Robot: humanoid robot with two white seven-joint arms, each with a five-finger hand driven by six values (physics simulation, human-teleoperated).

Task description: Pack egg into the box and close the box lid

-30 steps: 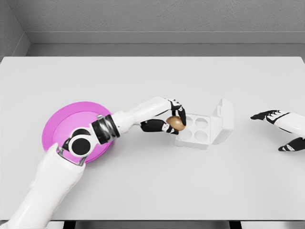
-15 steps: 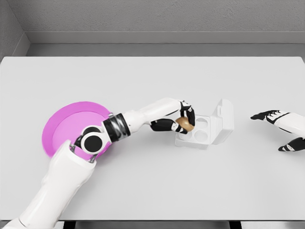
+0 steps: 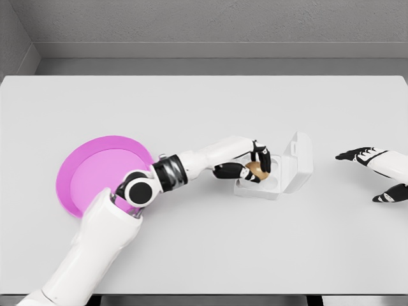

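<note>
Left hand [image 3: 255, 167] pinches the egg [image 3: 254, 169] over the box [image 3: 280, 183]; a crooked release could roll it out.

Brown egg [image 3: 254, 169] in the left hand [image 3: 254, 167], which has black fingers and white knuckle plates; white arm with a black-and-grey banded wrist and black joint disc. White box [image 3: 290, 171], lid white too, on a plain pale grey table [image 3: 204, 108]; plate [image 3: 95, 175] is solid magenta-pink with a lighter pink centre. Right hand [image 3: 376, 173] white with black fingers, wall behind is mottled grey.
</note>
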